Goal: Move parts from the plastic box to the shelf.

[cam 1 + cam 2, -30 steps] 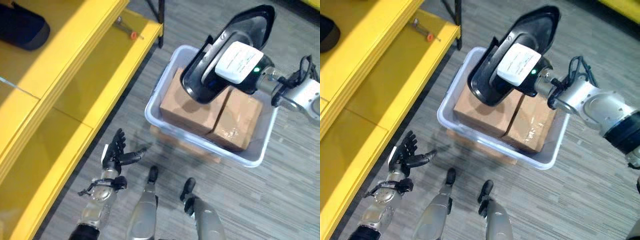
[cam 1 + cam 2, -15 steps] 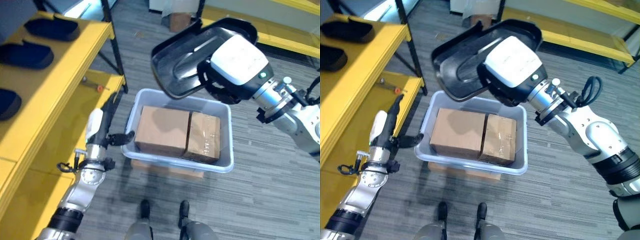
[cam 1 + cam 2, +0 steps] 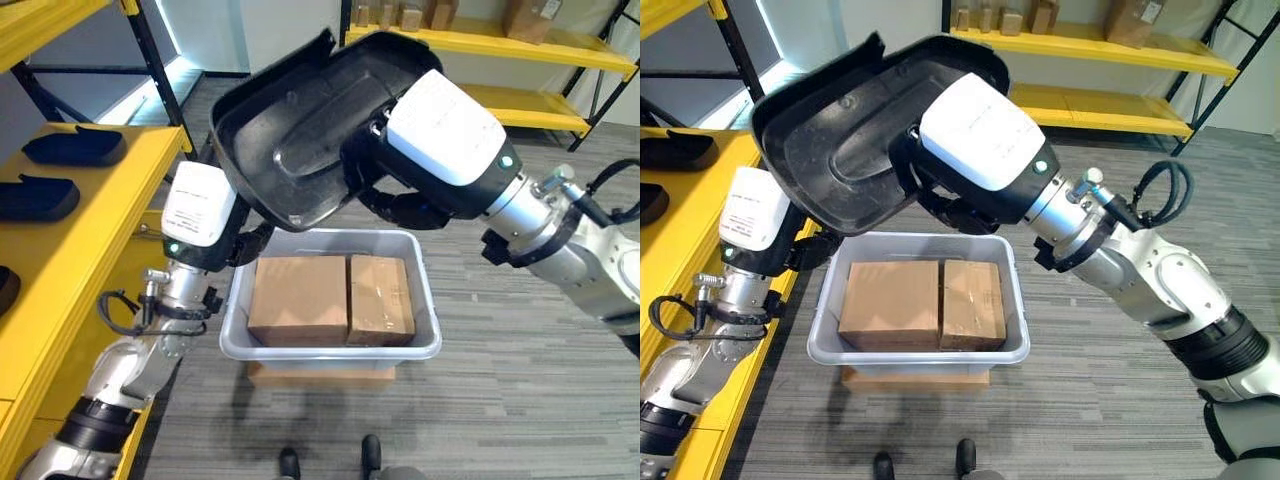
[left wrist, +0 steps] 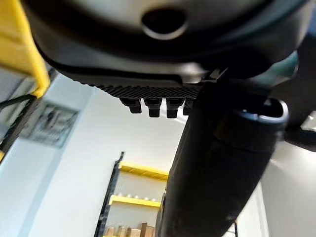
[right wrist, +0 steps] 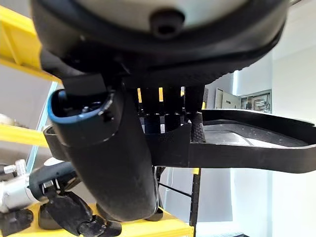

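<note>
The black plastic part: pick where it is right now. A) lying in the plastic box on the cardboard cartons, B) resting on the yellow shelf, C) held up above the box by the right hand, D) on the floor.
C: the right hand has its fingers curled over the rim of the black plastic part, which is raised above the plastic box and its cardboard cartons.

From the head we look down and ahead through two eyes set slightly apart; both share the plastic box [image 3: 330,340], the raised black part [image 3: 300,140] and the yellow shelf [image 3: 70,215]. Our left wrist camera sits very close behind the left hand [image 4: 148,106], facing a far wall. The right wrist camera looks past the right hand [image 5: 165,121] along the part's rim.
</note>
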You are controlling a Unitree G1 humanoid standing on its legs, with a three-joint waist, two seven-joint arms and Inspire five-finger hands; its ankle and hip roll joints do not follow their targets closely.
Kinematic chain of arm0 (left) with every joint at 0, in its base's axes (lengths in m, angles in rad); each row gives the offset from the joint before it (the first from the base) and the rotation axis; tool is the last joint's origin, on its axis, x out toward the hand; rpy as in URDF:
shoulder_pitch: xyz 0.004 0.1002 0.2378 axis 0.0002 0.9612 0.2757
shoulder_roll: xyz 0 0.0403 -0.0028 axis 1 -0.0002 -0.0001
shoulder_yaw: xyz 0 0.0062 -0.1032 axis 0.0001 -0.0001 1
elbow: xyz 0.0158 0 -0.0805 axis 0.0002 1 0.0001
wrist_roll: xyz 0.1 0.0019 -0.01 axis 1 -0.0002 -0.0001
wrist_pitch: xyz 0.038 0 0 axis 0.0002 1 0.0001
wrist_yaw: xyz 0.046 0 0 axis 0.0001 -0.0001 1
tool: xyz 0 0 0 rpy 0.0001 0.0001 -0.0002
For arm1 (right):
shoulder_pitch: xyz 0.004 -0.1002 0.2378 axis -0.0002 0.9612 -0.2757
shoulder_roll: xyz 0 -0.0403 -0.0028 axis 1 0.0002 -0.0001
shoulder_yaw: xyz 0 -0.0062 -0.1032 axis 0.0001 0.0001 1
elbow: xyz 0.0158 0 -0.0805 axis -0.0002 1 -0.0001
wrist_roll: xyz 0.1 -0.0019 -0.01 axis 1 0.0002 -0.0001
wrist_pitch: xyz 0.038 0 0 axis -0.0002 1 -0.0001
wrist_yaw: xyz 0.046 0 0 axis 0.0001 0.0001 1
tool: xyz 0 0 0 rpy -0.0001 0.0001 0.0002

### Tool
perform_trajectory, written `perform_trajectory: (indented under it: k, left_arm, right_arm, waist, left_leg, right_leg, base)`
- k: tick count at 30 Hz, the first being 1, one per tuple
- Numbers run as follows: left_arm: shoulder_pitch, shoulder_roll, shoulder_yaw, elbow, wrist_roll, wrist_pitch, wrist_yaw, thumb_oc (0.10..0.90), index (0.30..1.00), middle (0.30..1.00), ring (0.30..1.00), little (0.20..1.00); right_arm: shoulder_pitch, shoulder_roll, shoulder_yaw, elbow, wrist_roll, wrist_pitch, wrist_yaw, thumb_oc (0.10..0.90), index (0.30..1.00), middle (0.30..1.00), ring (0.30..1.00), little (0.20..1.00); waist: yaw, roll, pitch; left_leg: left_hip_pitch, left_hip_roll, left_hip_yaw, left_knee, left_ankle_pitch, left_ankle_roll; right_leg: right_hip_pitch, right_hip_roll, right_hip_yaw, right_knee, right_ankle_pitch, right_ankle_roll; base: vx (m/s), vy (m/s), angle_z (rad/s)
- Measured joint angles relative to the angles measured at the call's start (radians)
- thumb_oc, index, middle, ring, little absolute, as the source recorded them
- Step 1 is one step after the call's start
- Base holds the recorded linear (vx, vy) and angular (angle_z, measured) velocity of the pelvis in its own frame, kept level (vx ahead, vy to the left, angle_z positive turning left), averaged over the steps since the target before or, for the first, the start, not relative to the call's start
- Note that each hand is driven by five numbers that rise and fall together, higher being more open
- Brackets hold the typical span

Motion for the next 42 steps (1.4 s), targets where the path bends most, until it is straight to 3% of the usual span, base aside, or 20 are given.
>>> perform_trajectory:
  k: [14, 26, 30, 37, 42]
  left_arm:
    - [0.036, 0.006, -0.009, 0.021, 0.065, 0.005, 0.004, 0.900, 1.000, 1.000, 1.000, 1.000]
    - [0.247, 0.005, 0.010, 0.192, 0.064, 0.011, -0.004, 0.900, 1.000, 1.000, 1.000, 1.000]
    - [0.334, -0.011, 0.061, 0.202, 0.060, 0.024, -0.014, 0.900, 1.000, 1.000, 1.000, 1.000]
    - [0.330, -0.023, 0.152, 0.202, 0.018, 0.040, -0.013, 0.900, 1.000, 1.000, 1.000, 1.000]
    - [0.300, -0.041, 0.172, 0.118, 0.017, 0.051, -0.010, 0.900, 1.000, 1.000, 1.000, 1.000]
  right_arm:
    - [0.059, 0.000, 0.039, 0.027, 0.023, -0.008, 0.006, 0.400, 0.300, 0.300, 0.300, 0.300]
    - [0.197, 0.000, -0.006, 0.169, 0.023, 0.033, 0.010, 0.400, 0.300, 0.300, 0.300, 0.300]
    - [0.258, 0.001, -0.051, 0.200, 0.023, 0.045, 0.010, 0.400, 0.300, 0.300, 0.300, 0.300]
    - [0.278, 0.022, -0.059, 0.263, 0.023, 0.091, 0.011, 0.400, 0.300, 0.300, 0.300, 0.300]
    - [0.278, 0.054, -0.059, 0.263, 0.023, 0.096, 0.012, 0.400, 0.300, 0.300, 0.300, 0.300]
  waist:
    - [0.002, -0.024, -0.044]
    - [0.007, -0.024, -0.051]
    - [0.011, -0.023, -0.051]
    - [0.029, -0.018, -0.050]
    - [0.030, -0.016, -0.050]
  left_leg:
    - [-0.001, 0.000, 0.001, 0.000, -0.001, 0.000]
    - [-0.002, 0.000, 0.000, 0.000, -0.004, 0.001]
    - [-0.003, 0.000, -0.001, 0.000, -0.006, 0.001]
    - [-0.003, 0.001, -0.005, 0.000, -0.006, 0.002]
    - [-0.004, 0.000, -0.011, 0.000, -0.006, 0.002]
  right_leg:
    - [-0.001, 0.000, 0.002, 0.000, 0.000, 0.000]
    - [-0.002, 0.000, 0.001, 0.000, -0.009, 0.003]
    - [-0.002, 0.000, 0.000, 0.000, -0.012, 0.002]
    - [0.000, -0.001, -0.006, -0.001, -0.013, 0.003]
    - [0.003, -0.001, -0.014, -0.002, -0.016, 0.003]
  base:
    - [0.00, 0.000, 0.00]
    - [0.00, 0.000, 0.00]
    - [0.00, 0.000, 0.00]
    - [0.00, 0.000, 0.00]
    - [0.02, 0.002, 0.04]
